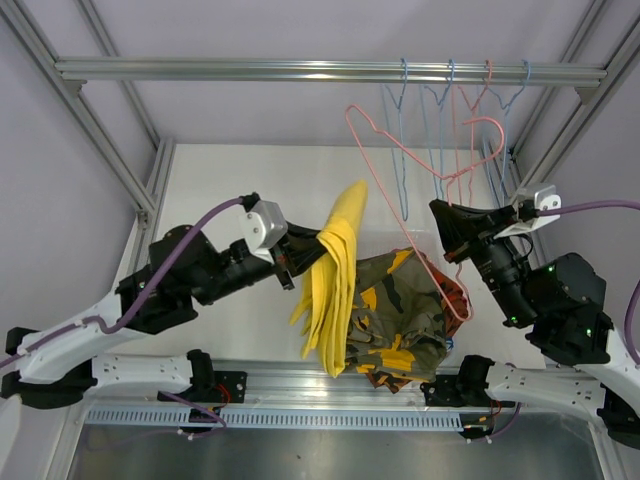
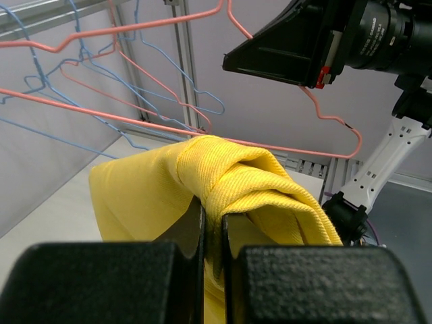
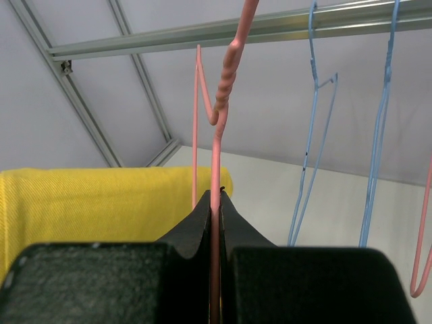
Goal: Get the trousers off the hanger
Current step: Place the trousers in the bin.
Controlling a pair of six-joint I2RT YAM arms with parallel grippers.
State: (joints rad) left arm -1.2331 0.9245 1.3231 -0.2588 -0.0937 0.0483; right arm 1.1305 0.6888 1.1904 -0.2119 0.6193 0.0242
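Left wrist: left end effector (image 2: 212, 214) pinches yellow trousers (image 2: 243, 177); right end effector (image 3: 214, 202) grips pink hanger (image 3: 226, 81).

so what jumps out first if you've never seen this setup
The bright yellow trousers hang mid-scene, pinched in the left hand. Next comes the pink hanger, clamped in the right hand and raised at the right. A camouflage pile lies on the table between the arms, near the front edge.
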